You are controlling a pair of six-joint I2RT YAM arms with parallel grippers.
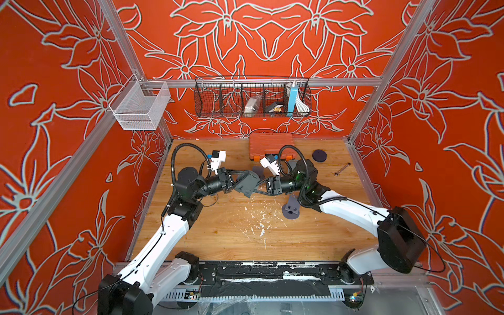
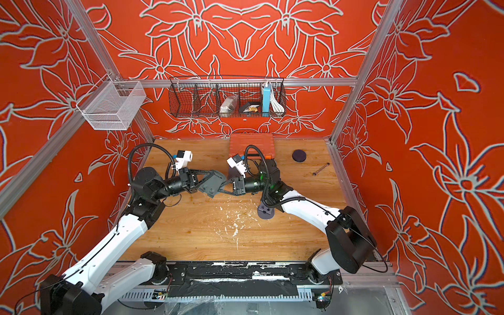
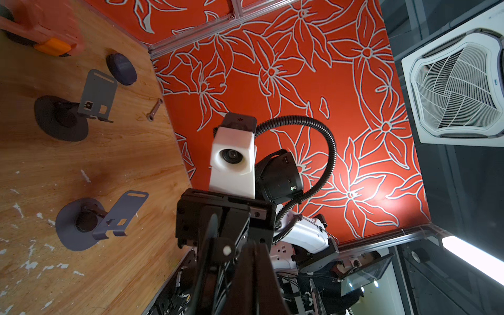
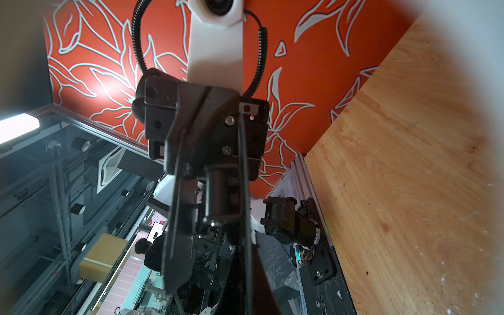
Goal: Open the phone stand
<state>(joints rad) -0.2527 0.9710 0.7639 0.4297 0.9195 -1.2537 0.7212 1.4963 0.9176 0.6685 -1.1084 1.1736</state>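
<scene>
while the phone stand (image 1: 246, 183) hangs above the bench (image 1: 231, 237) near its middle, the left end effector (image 1: 241, 178) and right end effector (image 1: 257, 187) are both clenched on it from opposite sides, neither arm nearer.

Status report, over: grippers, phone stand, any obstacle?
Both shut on phone stand: left gripper, right gripper; held above table. Opened or not: unclear. Second stand below, apart.

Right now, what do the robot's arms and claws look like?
The left arm and right arm have smooth white shells and chunky black joints. A ribbed black hose loops over each wrist, beside a boxy white camera. The left gripper and right gripper are black, built of thin struts. A green light glows on the right arm.
</scene>
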